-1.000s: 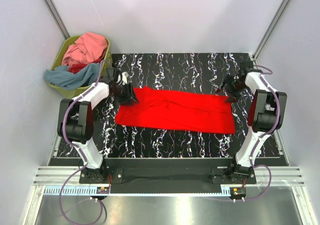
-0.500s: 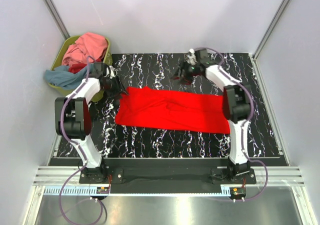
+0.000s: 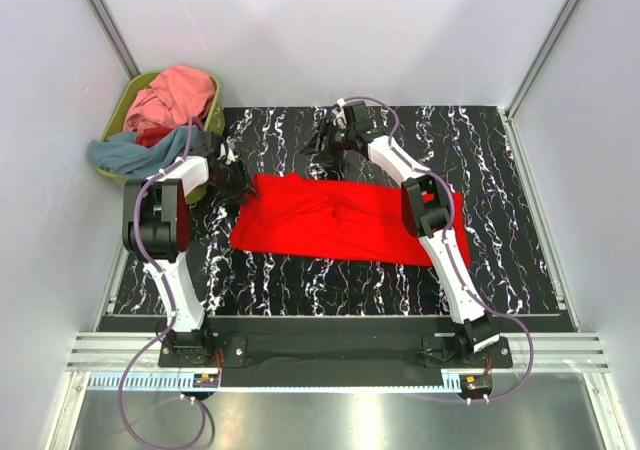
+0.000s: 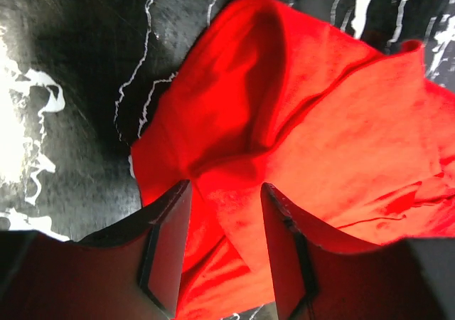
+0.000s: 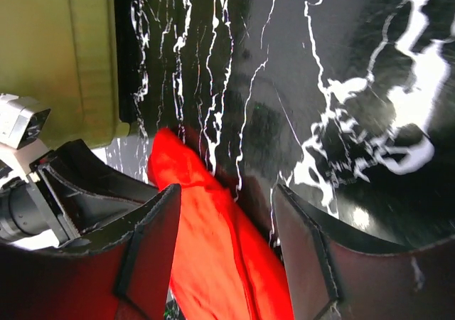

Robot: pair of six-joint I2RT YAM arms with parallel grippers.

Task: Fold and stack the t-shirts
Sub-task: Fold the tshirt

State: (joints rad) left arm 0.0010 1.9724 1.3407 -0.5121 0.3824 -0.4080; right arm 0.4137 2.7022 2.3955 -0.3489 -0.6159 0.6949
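A bright red t-shirt (image 3: 340,220) lies as a long folded band across the black marbled table (image 3: 500,150). My left gripper (image 3: 240,183) is low over the shirt's far left corner. In the left wrist view the gripper (image 4: 224,192) is open, with a raised fold of red cloth (image 4: 298,107) under and between the fingers. My right arm reaches across the table. Its gripper (image 3: 318,145) is open and empty above bare table, just beyond the shirt's far edge. In the right wrist view the gripper (image 5: 227,192) has the red shirt (image 5: 206,256) below it.
An olive-green basket (image 3: 118,113) stands off the table's far left corner, holding a pink shirt (image 3: 180,90), a grey-blue shirt (image 3: 130,153) and some red cloth. The basket's wall (image 5: 64,50) and the left arm's wrist (image 5: 21,121) show in the right wrist view. Grey walls enclose the table.
My right arm has swung from the shirt's right end across to the far middle-left of the table. My left gripper has shifted slightly left, staying at the shirt's far left corner.
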